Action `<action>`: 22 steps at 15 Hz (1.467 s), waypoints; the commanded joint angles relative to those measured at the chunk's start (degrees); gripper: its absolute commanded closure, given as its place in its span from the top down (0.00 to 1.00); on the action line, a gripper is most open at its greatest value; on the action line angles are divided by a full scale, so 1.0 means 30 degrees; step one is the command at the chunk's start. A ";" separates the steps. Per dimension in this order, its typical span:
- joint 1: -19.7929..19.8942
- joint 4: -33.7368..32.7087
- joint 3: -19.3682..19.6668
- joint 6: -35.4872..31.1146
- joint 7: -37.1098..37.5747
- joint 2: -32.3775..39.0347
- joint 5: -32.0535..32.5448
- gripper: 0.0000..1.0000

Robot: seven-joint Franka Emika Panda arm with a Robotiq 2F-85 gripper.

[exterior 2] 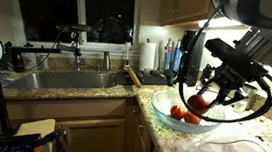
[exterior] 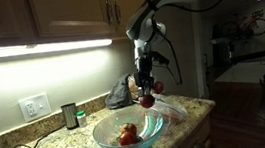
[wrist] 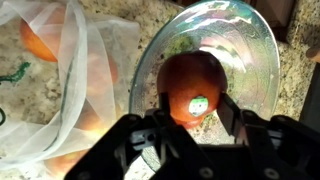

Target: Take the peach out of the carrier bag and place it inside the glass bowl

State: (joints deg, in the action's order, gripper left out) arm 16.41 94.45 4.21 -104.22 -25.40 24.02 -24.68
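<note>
- One glass bowl point(wrist: 240, 40) is counted.
- One peach point(wrist: 193, 85) is counted, held in one gripper point(wrist: 196, 106).
- Two red-orange fruits point(exterior 2: 178, 113) are counted inside the bowl.
- One carrier bag point(exterior: 121, 90) is counted.
- One whitish net bag point(wrist: 70, 60) is counted; its contents cannot be counted.

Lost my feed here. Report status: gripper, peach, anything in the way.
Gripper shut on peach. Peach hanging over bowl, not released. Other fruit in bowl, room beside it.
</note>
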 commanded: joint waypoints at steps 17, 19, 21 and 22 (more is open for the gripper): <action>-0.0265 0.0031 0.0034 -0.2115 0.1375 0.0981 0.1371 0.26; -0.0304 -0.0044 0.0003 -0.2363 0.1546 0.1090 0.1444 0.26; -0.0393 -0.0116 -0.0028 -0.2517 0.1783 0.1197 0.1510 0.26; -0.0439 -0.0154 -0.0049 -0.2572 0.1877 0.1231 0.1524 0.26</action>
State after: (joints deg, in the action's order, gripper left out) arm 15.50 94.28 4.09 -110.43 -21.97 27.41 -21.73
